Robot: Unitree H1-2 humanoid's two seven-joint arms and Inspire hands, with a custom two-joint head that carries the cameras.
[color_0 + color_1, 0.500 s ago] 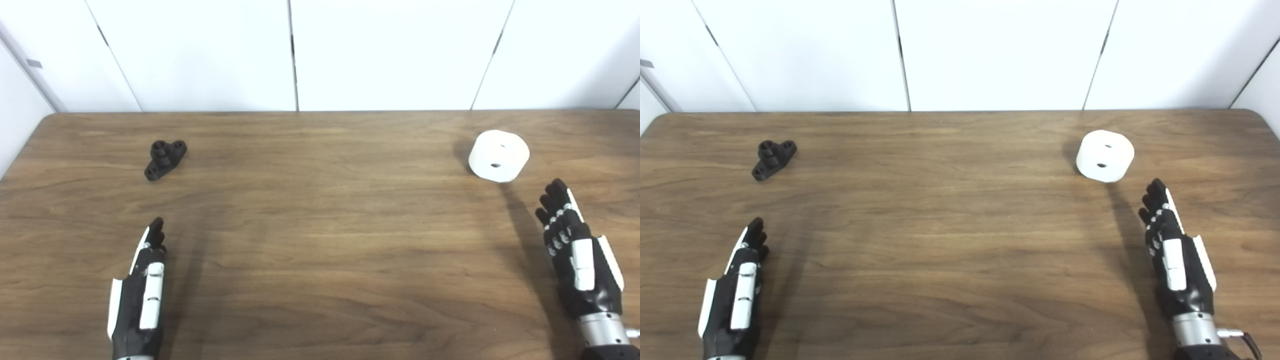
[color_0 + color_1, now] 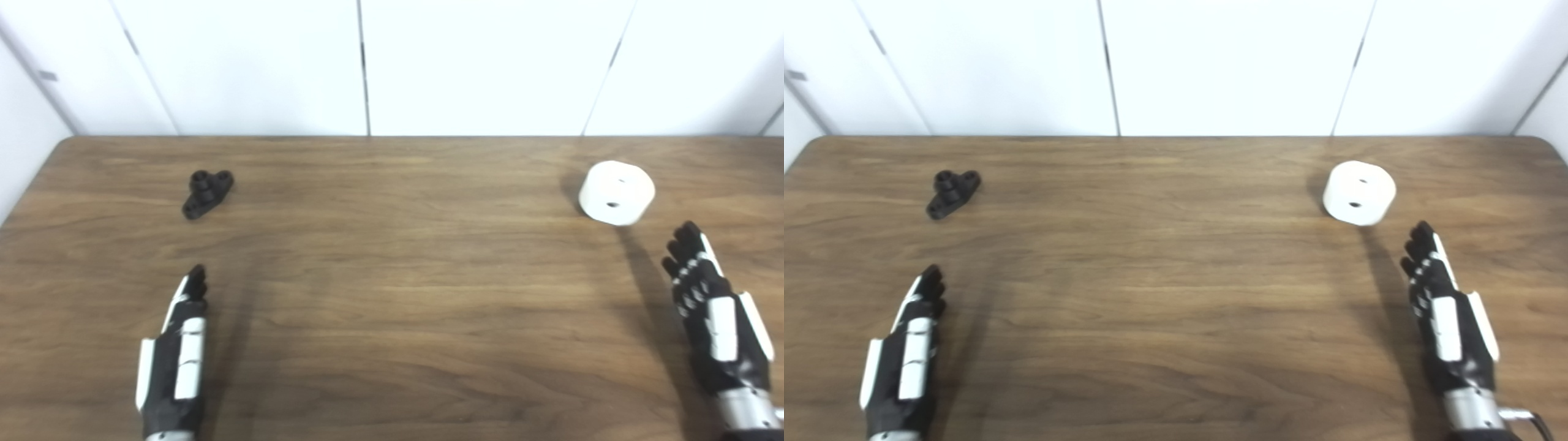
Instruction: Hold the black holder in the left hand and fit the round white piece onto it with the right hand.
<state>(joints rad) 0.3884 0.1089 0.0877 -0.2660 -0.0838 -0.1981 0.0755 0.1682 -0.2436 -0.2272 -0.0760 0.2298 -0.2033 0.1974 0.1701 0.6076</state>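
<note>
Left eye view slightly blurred, left hand [image 2: 174, 361] and right hand [image 2: 716, 321] outstretched, empty, wrists cropped.

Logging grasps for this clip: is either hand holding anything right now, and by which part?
Nothing is held. The left hand and right hand are open; the black holder and round white piece lie untouched.

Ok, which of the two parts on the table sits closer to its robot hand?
The round white piece: it lies just past the right robot hand, while the black holder lies well beyond the left robot hand.

Black left hand [image 2: 174, 367], white plates, right hand [image 2: 1448, 334] alike, silver wrist, thin cable
</note>
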